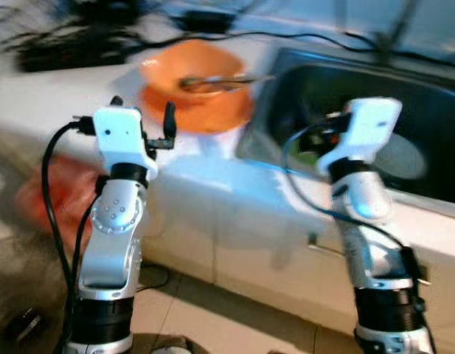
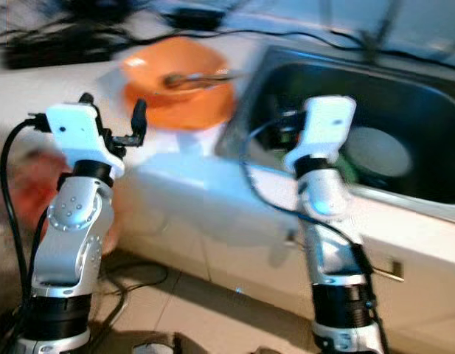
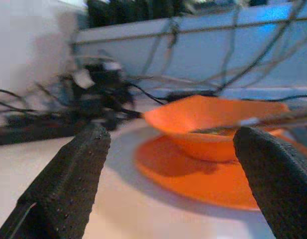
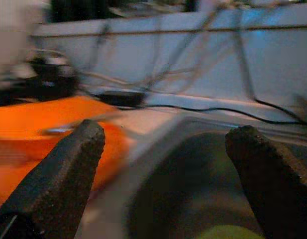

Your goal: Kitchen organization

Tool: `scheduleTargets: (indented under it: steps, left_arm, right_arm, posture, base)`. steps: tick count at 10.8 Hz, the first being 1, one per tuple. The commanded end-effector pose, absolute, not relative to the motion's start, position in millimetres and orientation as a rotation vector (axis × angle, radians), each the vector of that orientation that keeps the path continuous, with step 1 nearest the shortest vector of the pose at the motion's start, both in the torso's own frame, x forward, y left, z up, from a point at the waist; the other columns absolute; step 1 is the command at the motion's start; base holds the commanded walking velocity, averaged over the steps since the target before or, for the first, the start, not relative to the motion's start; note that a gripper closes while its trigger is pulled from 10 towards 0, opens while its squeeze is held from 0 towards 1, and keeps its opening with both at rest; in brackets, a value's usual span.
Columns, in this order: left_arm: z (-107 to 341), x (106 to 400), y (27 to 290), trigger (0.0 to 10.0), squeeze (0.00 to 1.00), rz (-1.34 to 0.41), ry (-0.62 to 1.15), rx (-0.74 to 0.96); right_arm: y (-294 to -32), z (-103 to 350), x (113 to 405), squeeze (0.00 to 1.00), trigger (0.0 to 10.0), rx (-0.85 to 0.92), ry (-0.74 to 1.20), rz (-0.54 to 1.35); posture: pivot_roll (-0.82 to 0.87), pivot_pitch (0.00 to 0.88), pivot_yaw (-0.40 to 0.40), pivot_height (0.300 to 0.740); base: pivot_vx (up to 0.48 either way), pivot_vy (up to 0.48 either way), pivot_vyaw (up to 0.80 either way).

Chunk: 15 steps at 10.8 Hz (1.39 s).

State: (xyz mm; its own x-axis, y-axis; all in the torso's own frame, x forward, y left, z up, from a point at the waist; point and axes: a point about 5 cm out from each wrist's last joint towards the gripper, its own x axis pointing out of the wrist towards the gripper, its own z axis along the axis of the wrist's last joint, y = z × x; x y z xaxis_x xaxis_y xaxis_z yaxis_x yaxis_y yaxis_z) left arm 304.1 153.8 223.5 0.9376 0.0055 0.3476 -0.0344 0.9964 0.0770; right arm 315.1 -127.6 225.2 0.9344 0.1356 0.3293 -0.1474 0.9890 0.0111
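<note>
The orange bowl (image 3: 213, 127) sits just ahead of the spread-open, empty left gripper (image 3: 178, 184), seemingly apart.

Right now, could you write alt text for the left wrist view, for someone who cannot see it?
An orange bowl with a utensil lying in it sits on an orange plate on a white counter, seen between the two open black fingers of the left gripper. Dark, blurred cables and devices lie behind.
</note>
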Motion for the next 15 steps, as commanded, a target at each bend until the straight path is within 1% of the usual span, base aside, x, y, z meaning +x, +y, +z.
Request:
scheduleTargets:
  steps: [1,5,9,10,14,15]
  left_arm:
    - [225.2,302.7,153.2,10.0,0.0,0.012,-0.36,0.087]
    - [223.8,303.2,156.3,10.0,0.0,0.029,-0.349,0.098]
    - [222.1,303.1,155.6,10.0,0.0,0.028,-0.342,0.103]
    - [226.1,301.3,152.5,10.0,0.0,0.009,-0.375,0.079]
    - [222.8,299.5,150.2,10.0,0.0,0.003,-0.366,0.091]
    - [221.3,300.4,145.3,10.0,0.0,-0.034,-0.358,0.086]
  right_arm:
    - [-131.2,228.8,313.8,0.0,10.0,0.025,-0.352,0.13]
    - [-130.3,226.4,314.1,0.0,10.0,0.021,-0.345,0.131]
    - [-130.4,224.9,314.1,0.0,10.0,0.019,-0.342,0.127]
    - [-130.6,224.2,314.2,0.0,10.0,0.019,-0.339,0.126]
    - [-130.8,223.0,314.9,0.0,10.0,0.015,-0.333,0.127]
    - [-130.9,223.4,314.9,0.0,10.0,0.016,-0.332,0.128]
  posture:
    - [0.06,0.127,-0.006,0.74]
    - [0.06,0.125,-0.007,0.74]
    - [0.07,0.126,-0.004,0.74]
    - [0.07,0.129,-0.005,0.74]
    - [0.06,0.133,-0.009,0.74]
    - [0.06,0.133,-0.009,0.74]
  base:
    - [0.315,0.0,0.0]
    - [0.419,0.0,0.0]
    - [0.345,0.0,0.0]
    - [0.0,0.0,0.0]
    - [0.0,0.0,0.0]
    - [0.0,0.0,0.0]
